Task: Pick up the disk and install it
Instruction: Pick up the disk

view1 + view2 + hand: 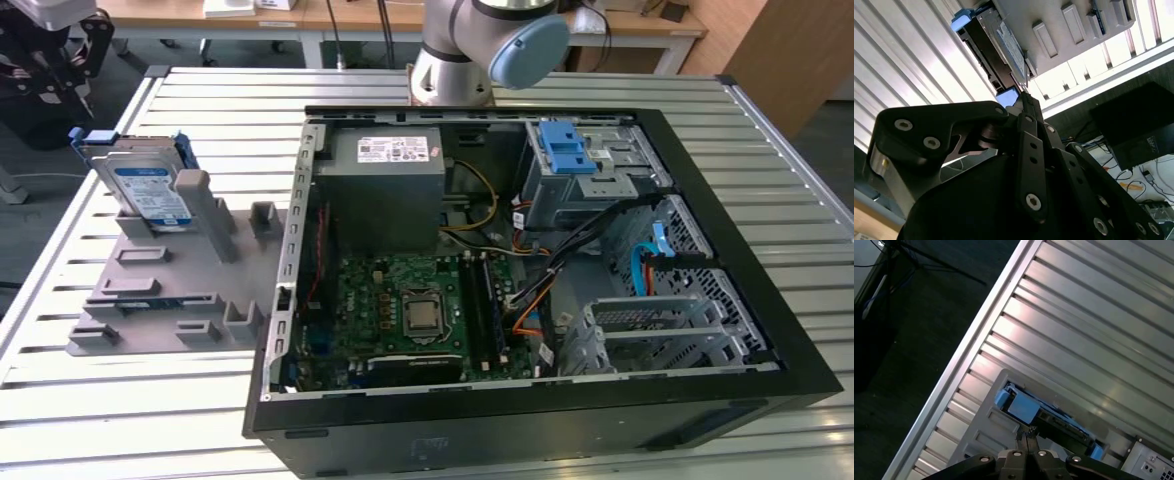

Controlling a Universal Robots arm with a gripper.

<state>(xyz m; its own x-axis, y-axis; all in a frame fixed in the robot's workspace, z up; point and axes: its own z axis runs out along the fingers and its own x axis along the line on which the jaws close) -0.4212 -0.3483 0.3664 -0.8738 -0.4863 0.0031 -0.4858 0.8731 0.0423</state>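
While your arm (461,60) rises beyond the open computer case (534,405), your gripper (1026,432) points down at the disk (147,185), jaws clenched empty; the disk stands on edge in its grey holder (160,285) at the exterior view's left.
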